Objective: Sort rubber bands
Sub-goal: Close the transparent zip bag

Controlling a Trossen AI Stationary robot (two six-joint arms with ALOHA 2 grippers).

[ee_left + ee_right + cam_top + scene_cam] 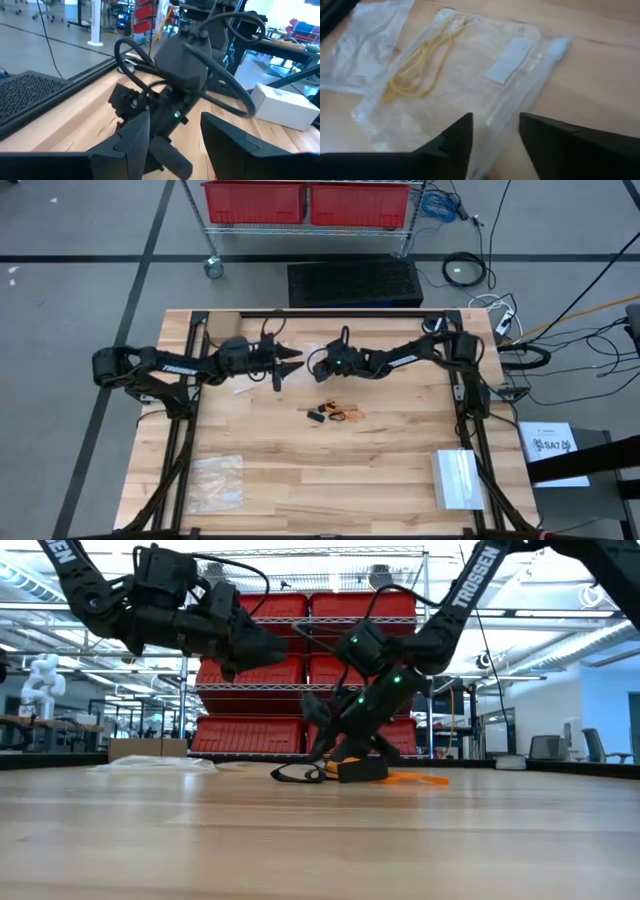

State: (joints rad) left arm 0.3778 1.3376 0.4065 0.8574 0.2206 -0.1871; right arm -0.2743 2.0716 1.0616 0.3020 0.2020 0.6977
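The right pincer is closing low over the table at the clear bag, while the left pincer (290, 366) hangs part open higher up, probably positioned for the next pick.

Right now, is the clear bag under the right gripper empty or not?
Not empty. In the right wrist view, yellow bands show through the clear bag, which lies flat on the table.
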